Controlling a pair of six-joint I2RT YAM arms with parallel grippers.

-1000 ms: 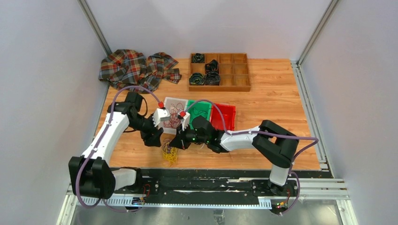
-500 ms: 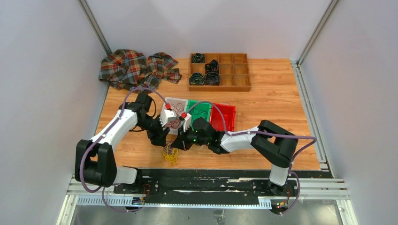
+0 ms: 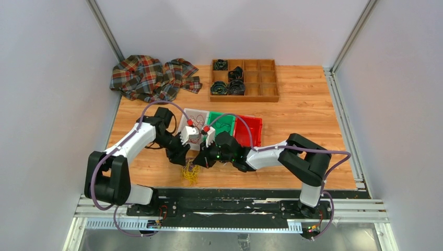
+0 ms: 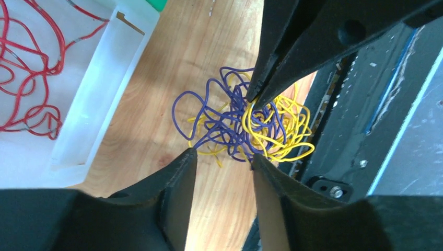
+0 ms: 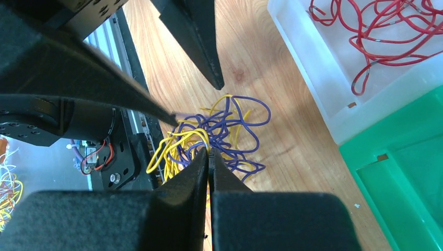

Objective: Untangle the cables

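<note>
A tangle of yellow and dark purple-blue cables (image 3: 189,172) lies on the wooden table by its near edge. It also shows in the left wrist view (image 4: 232,125) and the right wrist view (image 5: 222,128). My right gripper (image 5: 209,152) is shut on a yellow strand at the tangle's middle. My left gripper (image 4: 222,155) is open, with its fingertips at the tangle's left side, straddling a few strands. Both grippers meet over the tangle in the top view, left gripper (image 3: 183,159) and right gripper (image 3: 196,162). Red cables (image 5: 376,31) lie loose in a white bin (image 4: 99,99).
A green bin (image 3: 224,123) and a red bin (image 3: 251,129) stand next to the white bin (image 3: 196,111). A wooden compartment tray (image 3: 259,89) with black coiled bands is at the back. A plaid cloth (image 3: 151,76) lies back left. The black base rail (image 4: 345,104) borders the tangle.
My left arm has come down a little, keeping its open gripper to the tangle beside the right gripper. The right gripper has stayed shut at the tangle.
</note>
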